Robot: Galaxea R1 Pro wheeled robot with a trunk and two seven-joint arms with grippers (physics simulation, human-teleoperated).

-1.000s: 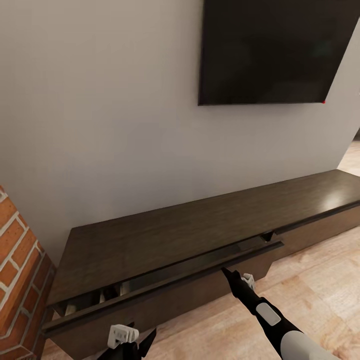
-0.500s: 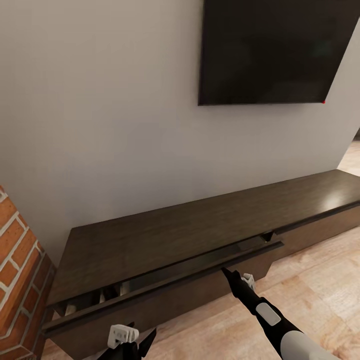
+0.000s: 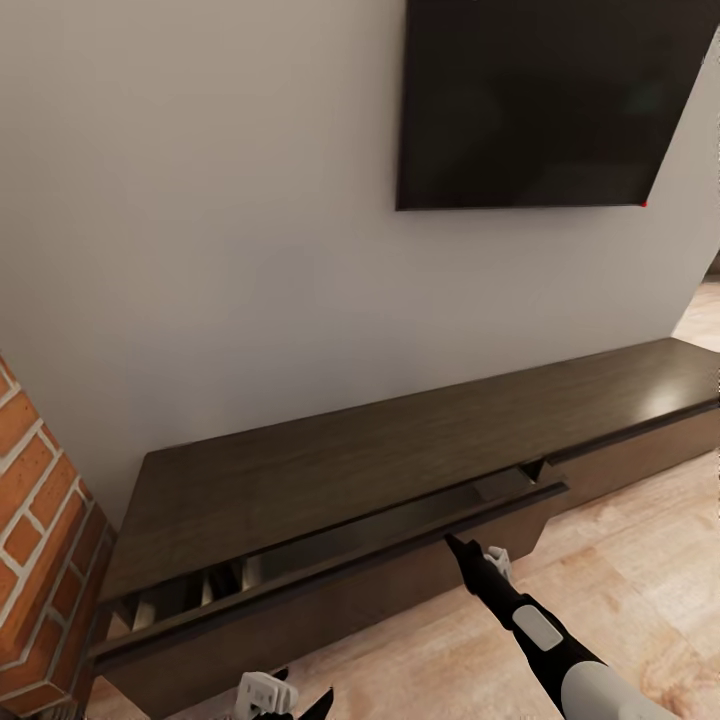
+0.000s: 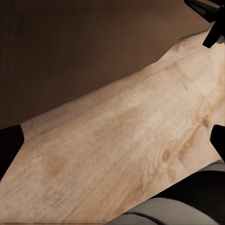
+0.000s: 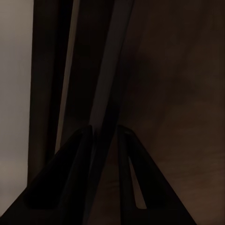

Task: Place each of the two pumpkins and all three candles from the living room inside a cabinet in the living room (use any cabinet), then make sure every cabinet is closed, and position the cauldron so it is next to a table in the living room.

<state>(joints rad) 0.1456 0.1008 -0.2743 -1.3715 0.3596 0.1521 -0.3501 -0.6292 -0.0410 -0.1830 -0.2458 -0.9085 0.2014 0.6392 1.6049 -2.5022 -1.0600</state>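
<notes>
Head view: a long, low, dark brown cabinet runs along a pale grey wall, under a black television mounted high on that wall. One drawer of the cabinet is pulled partly out, leaving a narrow gap below the flat top where pale wood dividers show near its left end. A red brick column stands at the cabinet's left end, and light wood floor spreads in front.

The right end effector, black and slim on a grey and white arm, reaches up to the drawer's front edge, just right of the drawer's middle. Its tip meets the upper lip of the drawer front. In the right wrist view, the two dark fingers stand a narrow gap apart, with the thin edge of the drawer front running between them. The picture is too dim to tell whether the fingers press on that edge.

The left end effector sits low in the head view, below the drawer front and apart from it, with a white bracket beside its black fingers. In the left wrist view, its black fingertips sit far apart, spread wide over bare floor, with the dark cabinet front beyond them.
</notes>
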